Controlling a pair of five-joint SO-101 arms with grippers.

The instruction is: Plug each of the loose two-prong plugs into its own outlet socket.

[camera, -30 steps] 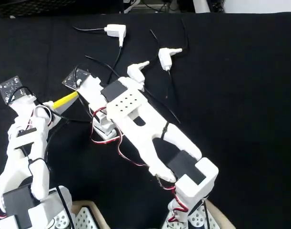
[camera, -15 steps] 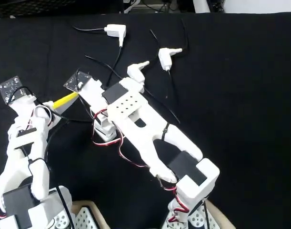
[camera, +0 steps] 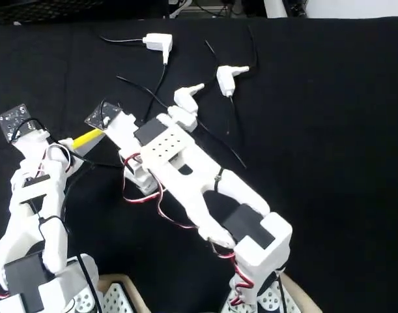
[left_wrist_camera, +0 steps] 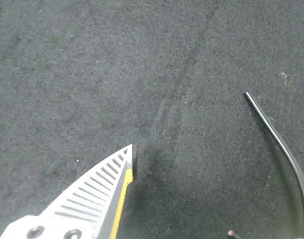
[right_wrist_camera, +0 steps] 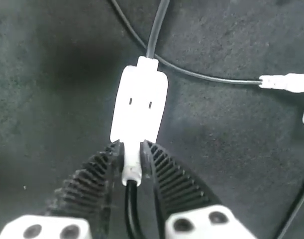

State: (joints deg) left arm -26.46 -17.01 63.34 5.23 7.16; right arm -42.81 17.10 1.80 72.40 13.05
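- Grasp: right gripper (right_wrist_camera: 132,146) has its dark ribbed fingers (right_wrist_camera: 89,186) clenched on the narrow white neck (right_wrist_camera: 131,167) at the near end of a white rectangular plastic connector block (right_wrist_camera: 140,99), which has two short dark slots in its upper face.
- Axis: the connector block rests on the black cloth table (camera: 329,163), slotted face up, with its long axis in line with the gripper. A grey cable (right_wrist_camera: 158,25) leaves its far end, pointing away from the fingers. A black cable (right_wrist_camera: 132,211) runs back from the neck between them. Whether neck and block are one piece or a mated pair cannot be told.
- Right arm (camera: 185,166): based at 5 o'clock on the table edge, stretched toward 10 o'clock of centre.
- Loose pieces, plug or socket not discernible: white plastic cabled connector A (camera: 157,42) lies at 11 o'clock near the far edge, body along 9–3, stub pointing to 6 o'clock. Connector B (camera: 225,78) lies between 12 and 1 o'clock, stub toward 2–3 o'clock. Connector C (camera: 185,98) lies at 12 o'clock, just beside the right arm's wrist, stub toward 2 o'clock.
- Left gripper (left_wrist_camera: 129,152): its white ribbed finger (left_wrist_camera: 99,191) and yellow finger (camera: 88,137) are wide apart with nothing between them. It is low over bare cloth at 9 o'clock and points toward 2 o'clock, with a thin black cable end (left_wrist_camera: 247,94) apart from it.
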